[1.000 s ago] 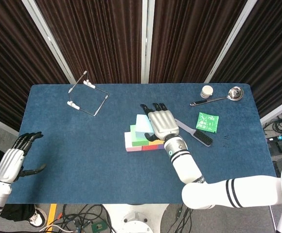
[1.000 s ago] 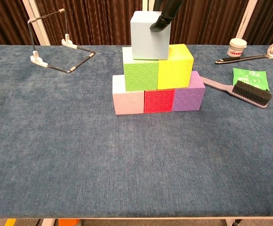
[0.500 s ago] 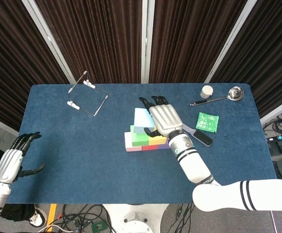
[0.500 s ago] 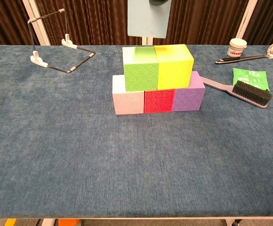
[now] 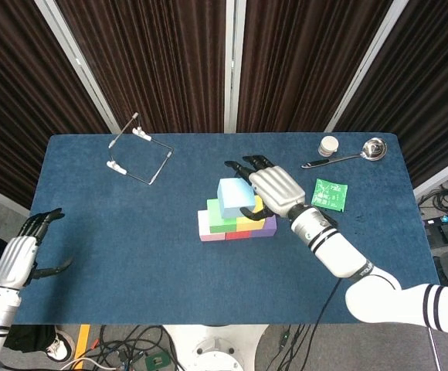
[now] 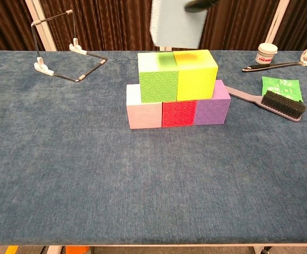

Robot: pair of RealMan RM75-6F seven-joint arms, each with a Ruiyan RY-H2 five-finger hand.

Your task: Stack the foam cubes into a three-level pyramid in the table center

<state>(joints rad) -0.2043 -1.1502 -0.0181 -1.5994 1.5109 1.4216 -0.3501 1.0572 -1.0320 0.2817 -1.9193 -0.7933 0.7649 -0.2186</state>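
Dark brown curtains (image 5: 162, 54) with white frame bars (image 5: 76, 54) behind; blue-carpeted table (image 5: 131, 247); cables on floor (image 5: 131, 344).

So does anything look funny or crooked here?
Yes, the light blue cube. The right hand holds it in the air above the green cube and yellow cube, and it hangs tilted, not flat. The two levels below sit neatly. The brush lies just in front of the green packet.
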